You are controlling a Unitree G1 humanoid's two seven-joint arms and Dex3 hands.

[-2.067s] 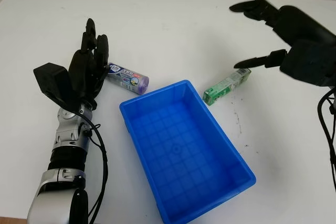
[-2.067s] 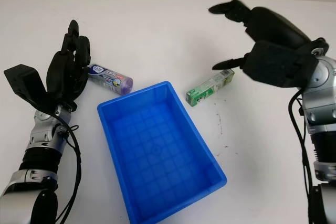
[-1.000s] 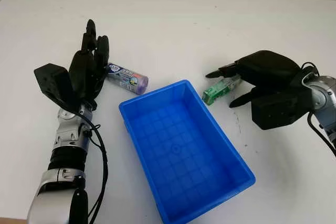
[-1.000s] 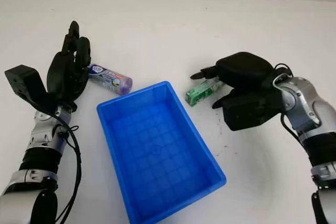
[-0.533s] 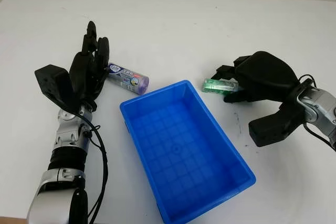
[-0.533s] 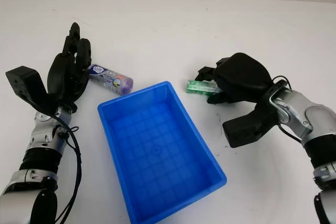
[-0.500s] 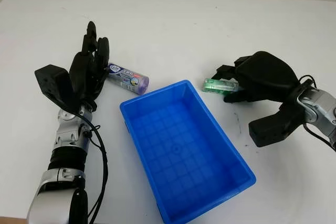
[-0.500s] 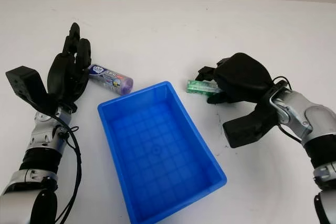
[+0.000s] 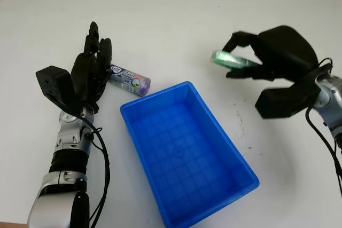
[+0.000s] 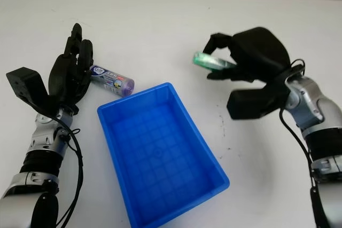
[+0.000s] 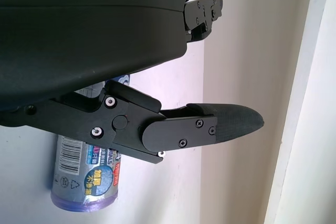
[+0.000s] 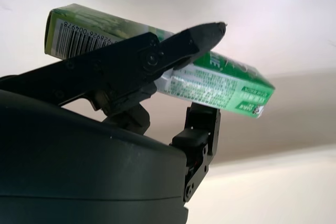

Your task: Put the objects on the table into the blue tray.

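My right hand [image 9: 243, 57] hangs above the table, right of the blue tray's [image 9: 243, 164] far corner, shut on a green box [image 9: 228, 61]. The wrist view shows the green box [image 12: 220, 85] pinched between the black fingers [image 12: 173, 45]. A purple-capped roll with a blue label [image 9: 128, 78] lies on the table just beyond the tray's left far corner. My left hand [image 9: 91, 70] is open, standing right beside that roll's left end; the roll [image 11: 89, 174] lies under the palm in the left wrist view. The tray holds nothing.
The white table [image 9: 176, 20] stretches all round the tray. Small dark specks [image 9: 243, 126] mark the surface right of the tray. Cables [image 9: 328, 148] run along my right forearm.
My right hand came down on the green box, closed on it, and has lifted it up off the table. The left hand and the roll stayed where they were.
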